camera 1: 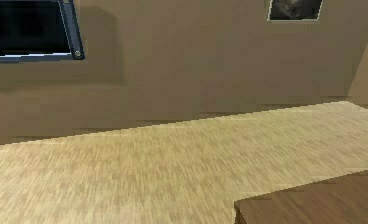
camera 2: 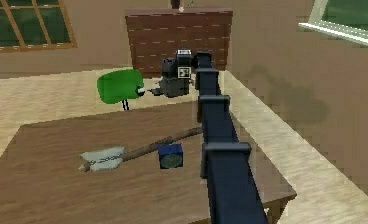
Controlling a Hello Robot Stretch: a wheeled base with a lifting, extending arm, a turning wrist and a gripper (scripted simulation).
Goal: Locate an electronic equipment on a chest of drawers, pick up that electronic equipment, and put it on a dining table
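The arm (camera 2: 224, 140) reaches out as a dark bar over the table (camera 2: 52, 150), crossing it to the far edge. The gripper (camera 2: 154, 90) sits just past that edge, fingers pointing toward the arm side view's left — whether it holds anything cannot be told.

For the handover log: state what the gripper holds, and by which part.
Cannot be told: the gripper ends right in front of a green chair, so no hold can be made out.
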